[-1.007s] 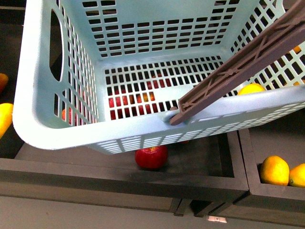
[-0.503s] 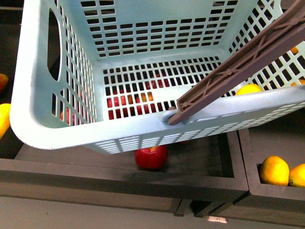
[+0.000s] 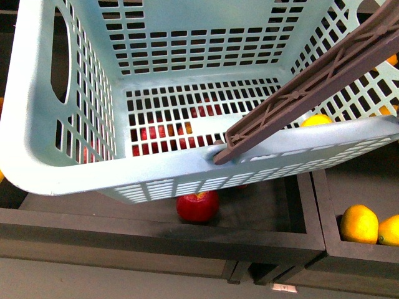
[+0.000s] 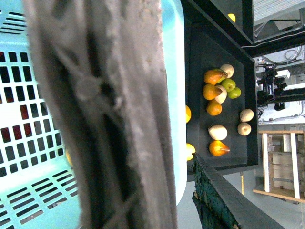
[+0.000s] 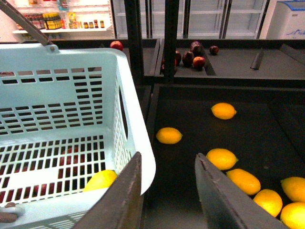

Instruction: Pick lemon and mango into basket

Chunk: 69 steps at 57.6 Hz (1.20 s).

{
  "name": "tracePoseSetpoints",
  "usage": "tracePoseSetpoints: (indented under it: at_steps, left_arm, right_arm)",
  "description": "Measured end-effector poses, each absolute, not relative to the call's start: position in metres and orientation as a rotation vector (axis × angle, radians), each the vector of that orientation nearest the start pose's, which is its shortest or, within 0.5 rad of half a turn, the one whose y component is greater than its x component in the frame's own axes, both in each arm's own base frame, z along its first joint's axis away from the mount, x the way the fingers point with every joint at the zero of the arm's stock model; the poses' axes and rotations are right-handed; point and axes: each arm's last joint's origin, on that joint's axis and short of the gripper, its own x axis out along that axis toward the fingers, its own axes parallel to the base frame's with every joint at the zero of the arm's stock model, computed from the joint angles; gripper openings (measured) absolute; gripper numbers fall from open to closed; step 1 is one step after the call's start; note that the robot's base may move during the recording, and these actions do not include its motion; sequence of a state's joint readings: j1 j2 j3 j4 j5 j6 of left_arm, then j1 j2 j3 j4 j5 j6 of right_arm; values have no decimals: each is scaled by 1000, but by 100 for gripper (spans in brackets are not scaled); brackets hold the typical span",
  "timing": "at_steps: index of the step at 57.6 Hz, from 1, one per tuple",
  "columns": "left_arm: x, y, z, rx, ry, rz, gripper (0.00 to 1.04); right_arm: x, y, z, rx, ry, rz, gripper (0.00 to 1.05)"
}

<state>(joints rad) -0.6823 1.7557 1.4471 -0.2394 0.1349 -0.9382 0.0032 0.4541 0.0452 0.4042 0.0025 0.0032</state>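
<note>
One turquoise basket [image 3: 37, 143] with one brown handle [image 3: 312, 81] is filling the front view. One red apple [image 3: 197, 205] is lying fully visible beneath it, and two yellow-orange fruits [image 3: 358, 223] are sitting further right. Seven yellow fruits [image 5: 221, 157] are lying in one dark bin [image 5: 190, 95]. Four orange pears [image 4: 214, 76], five pale fruits [image 4: 218, 131] and two green fruits [image 4: 228, 84] are sharing another tray [image 4: 198, 57].

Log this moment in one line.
right gripper: open, empty | basket: one lemon inside | left gripper: holding basket handle
</note>
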Motion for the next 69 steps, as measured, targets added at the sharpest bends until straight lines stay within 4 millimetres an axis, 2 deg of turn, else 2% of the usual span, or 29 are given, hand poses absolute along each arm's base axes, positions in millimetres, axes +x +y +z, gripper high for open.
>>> tracePoseSetpoints:
  at_steps: [3,7,18,69]
  left_arm:
    - [310,-257,296,-711,863,-475,28]
    - [310,-257,295,-711,863,-475,28]
    - [307,-260,295,-705,869,-490,28]
    - [310,-257,296,-712,862,-479,28]
  right_arm:
    - [128,0,176,3,5,1,52]
    - [128,0,176,3,5,1,70]
    - [128,0,176,4,5,-2,97]
    - [128,0,176,3,4,-1,96]
